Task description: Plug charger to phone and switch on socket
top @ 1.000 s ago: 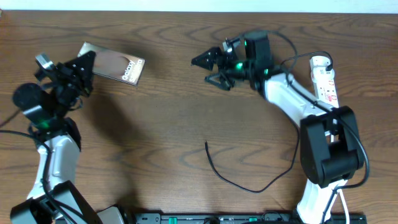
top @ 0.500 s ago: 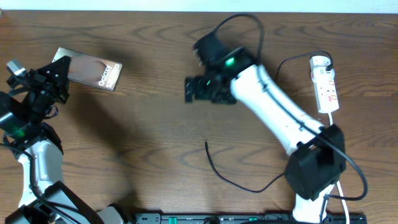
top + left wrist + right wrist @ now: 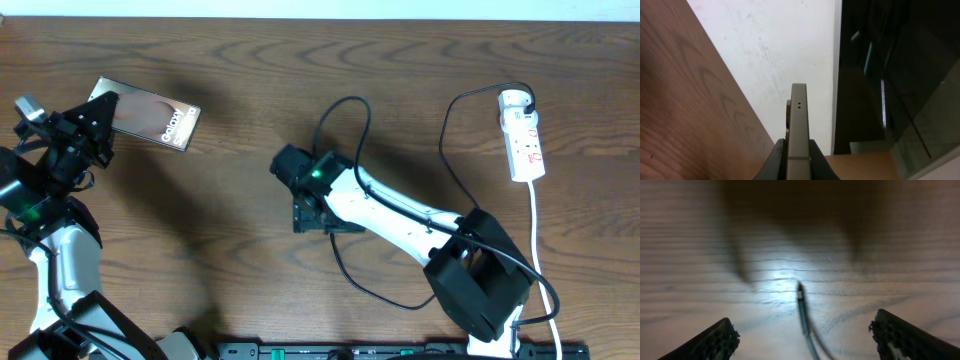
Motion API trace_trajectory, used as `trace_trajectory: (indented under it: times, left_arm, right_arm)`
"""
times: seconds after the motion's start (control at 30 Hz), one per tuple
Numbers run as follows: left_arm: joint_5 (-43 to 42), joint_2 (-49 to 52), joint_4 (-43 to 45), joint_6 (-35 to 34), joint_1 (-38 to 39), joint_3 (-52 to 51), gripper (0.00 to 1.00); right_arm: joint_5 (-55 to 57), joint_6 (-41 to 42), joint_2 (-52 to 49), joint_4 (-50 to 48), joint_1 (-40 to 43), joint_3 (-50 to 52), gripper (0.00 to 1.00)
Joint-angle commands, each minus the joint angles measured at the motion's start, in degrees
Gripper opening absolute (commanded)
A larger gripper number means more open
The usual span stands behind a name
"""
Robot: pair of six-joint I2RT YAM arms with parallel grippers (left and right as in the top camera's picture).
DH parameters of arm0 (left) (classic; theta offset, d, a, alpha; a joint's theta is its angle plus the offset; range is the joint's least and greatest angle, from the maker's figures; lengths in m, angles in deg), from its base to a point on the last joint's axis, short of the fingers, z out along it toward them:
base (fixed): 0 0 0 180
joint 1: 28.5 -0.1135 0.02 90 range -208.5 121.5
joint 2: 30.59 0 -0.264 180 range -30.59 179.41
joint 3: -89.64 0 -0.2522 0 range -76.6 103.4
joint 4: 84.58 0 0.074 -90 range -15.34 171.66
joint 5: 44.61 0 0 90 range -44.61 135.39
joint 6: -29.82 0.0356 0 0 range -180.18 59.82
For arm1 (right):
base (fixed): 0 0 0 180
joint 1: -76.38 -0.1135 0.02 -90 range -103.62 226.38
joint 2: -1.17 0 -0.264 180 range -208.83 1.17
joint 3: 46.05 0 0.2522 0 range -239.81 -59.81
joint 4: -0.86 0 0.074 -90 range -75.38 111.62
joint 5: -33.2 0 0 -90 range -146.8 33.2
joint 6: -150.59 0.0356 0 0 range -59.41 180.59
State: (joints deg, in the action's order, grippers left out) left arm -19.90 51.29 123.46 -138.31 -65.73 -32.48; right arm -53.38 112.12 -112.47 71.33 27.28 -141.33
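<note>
The dark-brown phone (image 3: 150,113) with white "Galaxy" lettering is held at the far left by my left gripper (image 3: 92,112), shut on its end; in the left wrist view the phone (image 3: 798,125) stands edge-on between the jaws (image 3: 798,155). The black charger cable (image 3: 375,292) lies on the table at the middle front; its tip is under my right gripper (image 3: 318,215). In the right wrist view the connector tip (image 3: 800,291) lies between the wide-open fingers (image 3: 805,337), untouched. The white power strip (image 3: 524,140) lies at the far right.
The strip's white cord (image 3: 540,255) runs down the right side toward the front edge. A black rail (image 3: 400,350) lines the front edge. The right arm's own black cable loops above its wrist (image 3: 345,120).
My right arm has swung down from the back middle to hover over the charger's free tip. My left gripper moved left with the phone, then held still.
</note>
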Motion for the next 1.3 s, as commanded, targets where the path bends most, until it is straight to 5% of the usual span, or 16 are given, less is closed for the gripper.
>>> trace_trajectory:
  times: [0.0,0.23,0.33,0.43,1.27]
  left_arm:
    - [-1.2,-0.5,0.7,0.1,-0.1,1.2,0.07]
    - [-1.2,-0.5,0.7,0.1,-0.1,1.2,0.07]
    - [-1.2,-0.5,0.7,0.1,-0.1,1.2,0.07]
    - [-1.2,-0.5,0.7,1.1,-0.1,1.2,0.07]
    - [-1.4,-0.5,0.6,1.6,-0.1,1.1,0.07]
  right_arm:
    - [-1.8,2.9,0.0,-2.1,-0.2,3.3,0.82]
    - [-4.0,2.9,0.0,-4.0,-0.5,5.6,0.71]
    - [-3.8,2.9,0.0,-4.1,-0.5,5.6,0.43]
    - [-3.8,2.9,0.0,-4.2,-0.5,5.6,0.28]
    - [-5.1,2.6,-1.9,-4.3,-1.2,5.7,0.24]
